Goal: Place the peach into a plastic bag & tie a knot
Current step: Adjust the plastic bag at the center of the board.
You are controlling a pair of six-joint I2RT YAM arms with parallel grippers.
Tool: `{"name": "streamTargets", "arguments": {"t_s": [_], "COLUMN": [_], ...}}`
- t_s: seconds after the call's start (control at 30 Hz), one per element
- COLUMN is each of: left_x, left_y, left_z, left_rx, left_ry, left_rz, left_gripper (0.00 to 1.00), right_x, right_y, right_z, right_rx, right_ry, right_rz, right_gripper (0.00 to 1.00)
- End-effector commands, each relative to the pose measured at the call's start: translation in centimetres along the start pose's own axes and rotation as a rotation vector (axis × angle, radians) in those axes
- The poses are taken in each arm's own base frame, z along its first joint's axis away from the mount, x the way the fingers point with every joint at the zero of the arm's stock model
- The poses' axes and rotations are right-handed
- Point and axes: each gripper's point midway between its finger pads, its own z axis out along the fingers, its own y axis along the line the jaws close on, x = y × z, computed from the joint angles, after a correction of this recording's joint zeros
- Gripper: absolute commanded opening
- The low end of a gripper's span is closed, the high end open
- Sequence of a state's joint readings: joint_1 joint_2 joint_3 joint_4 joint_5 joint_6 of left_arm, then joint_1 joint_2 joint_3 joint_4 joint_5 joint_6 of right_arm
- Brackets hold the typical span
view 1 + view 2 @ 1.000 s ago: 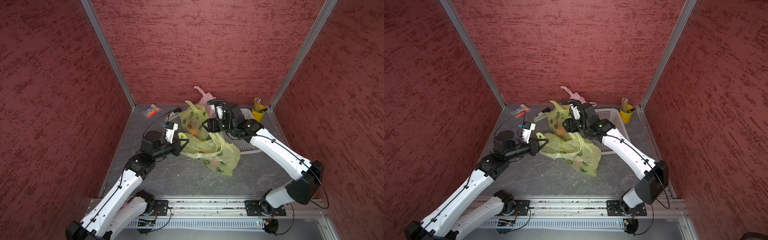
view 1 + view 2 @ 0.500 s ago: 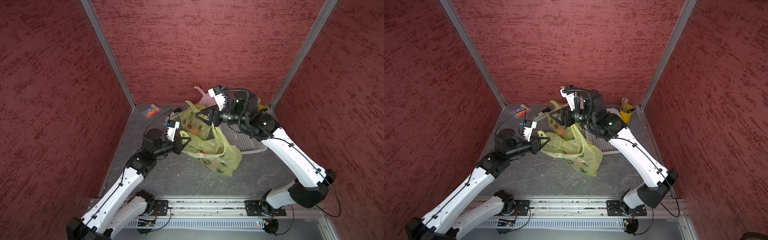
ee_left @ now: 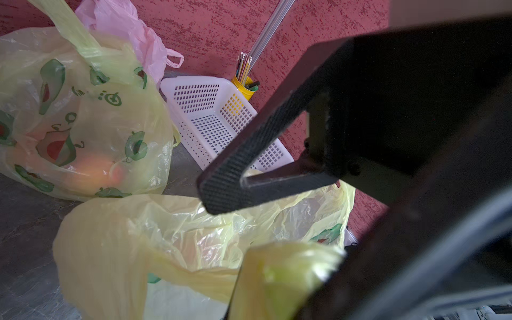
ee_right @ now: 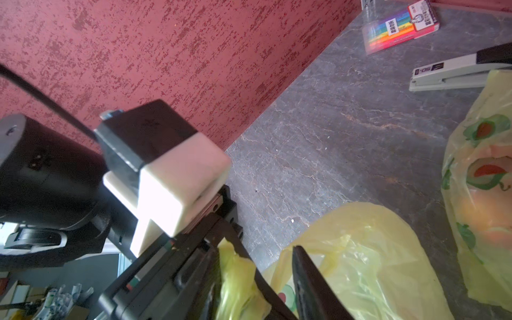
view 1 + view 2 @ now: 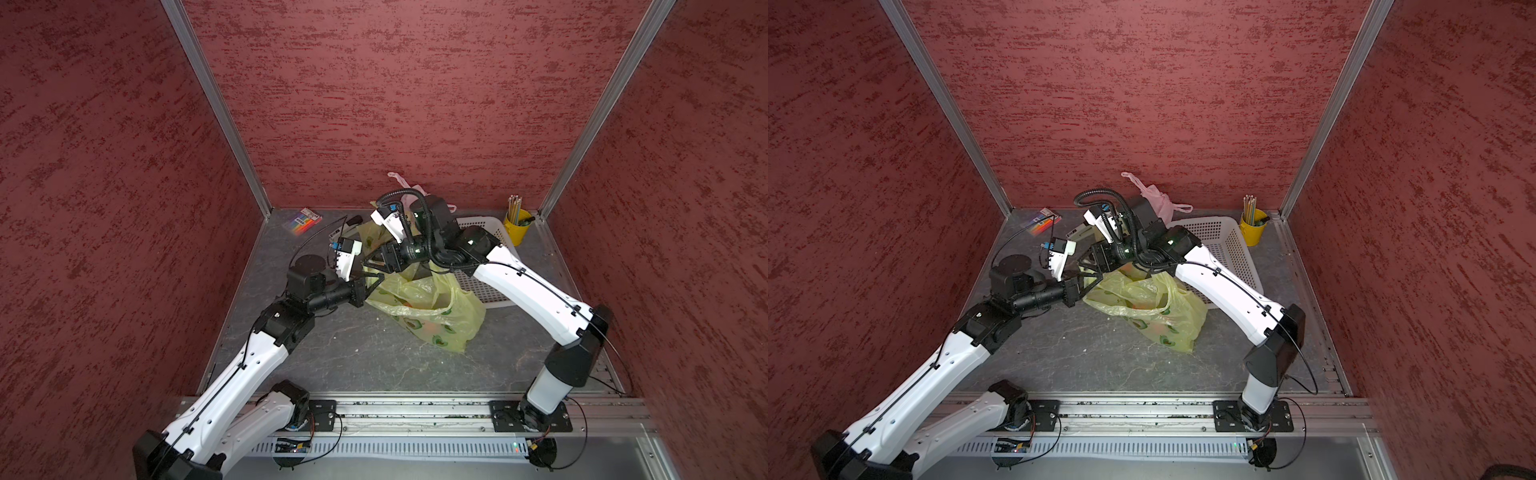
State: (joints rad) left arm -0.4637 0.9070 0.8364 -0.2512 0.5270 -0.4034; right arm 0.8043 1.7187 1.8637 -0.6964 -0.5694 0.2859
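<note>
In both top views a translucent yellow avocado-print plastic bag (image 5: 424,303) (image 5: 1142,299) lies slumped on the grey stone-patterned table (image 5: 374,361). An orange patch showing through its film toward the near end looks like the peach (image 5: 431,328), inside the bag. The left gripper (image 5: 371,291) has its fingers pressed together on the bag's edge nearest the left arm, while the right gripper (image 5: 370,259) hangs just above it with fingers spread; whether they touch the plastic cannot be told there. Behind stand a second yellow avocado-print bag (image 5: 374,237), a crumpled pink plastic bag (image 5: 401,183), a white perforated plastic basket (image 5: 484,286), a yellow cup of pencils (image 5: 517,230) and a rainbow-striped packet (image 5: 302,218). The left wrist view shows a bunched strip (image 3: 282,274) of the lying bag at the camera's own gripper, one textured black finger (image 3: 246,158) of the right gripper above it, and a round orange-pink fruit (image 3: 94,171) inside the second bag (image 3: 83,116). The right wrist view shows the left gripper (image 4: 231,266) pinching that yellow strip, a right finger (image 4: 307,282) close beside it, and a white-and-black stapler (image 4: 457,73) on the table.
</note>
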Motion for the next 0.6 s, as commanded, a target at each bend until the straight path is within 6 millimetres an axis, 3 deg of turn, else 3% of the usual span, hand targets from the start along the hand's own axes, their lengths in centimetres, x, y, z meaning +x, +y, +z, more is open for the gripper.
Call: {"name": "streamTargets", "arguments": {"t_s": [0.0,0.17,0.23,0.3,0.37,0.4,0.57], "left_x": [-0.8,-1.1,-1.1,-1.0,-0.9,-0.8,-0.4], "left_y": [-1.2,-1.4,-1.4,-1.5,-1.6,-1.6,-1.8], "left_z": [-0.2,-0.5,-0.6,-0.8,-1.1,-1.2,-3.2], "left_rx": [0.031,0.029,0.025,0.023,0.019,0.018,-0.032], "left_ry": [-0.008,-0.019,-0.022,-0.019,-0.013,-0.009,-0.019], "left_rz": [0.033,0.039,0.042,0.047,0.053,0.057,0.113], "left_gripper": [0.0,0.03,0.07,0.19,0.5,0.57,0.82], "right_x": [-0.8,-1.5,-1.9,-2.4,-3.1,-3.3,-4.2], "right_y": [1.9,3.2,3.8,4.2,4.7,4.8,5.7], "right_z": [-0.6,-1.3,-1.8,-2.4,-3.2,-3.4,-4.3], "right_rx": [-0.056,-0.099,-0.109,-0.111,-0.106,-0.102,-0.111], "right_ry": [-0.016,-0.042,-0.06,-0.084,-0.117,-0.129,-0.153], "right_rz": [-0.038,-0.058,-0.069,-0.08,-0.092,-0.097,-0.124], "right_gripper": [0.29,0.01,0.0,0.0,0.0,0.0,0.0]}}
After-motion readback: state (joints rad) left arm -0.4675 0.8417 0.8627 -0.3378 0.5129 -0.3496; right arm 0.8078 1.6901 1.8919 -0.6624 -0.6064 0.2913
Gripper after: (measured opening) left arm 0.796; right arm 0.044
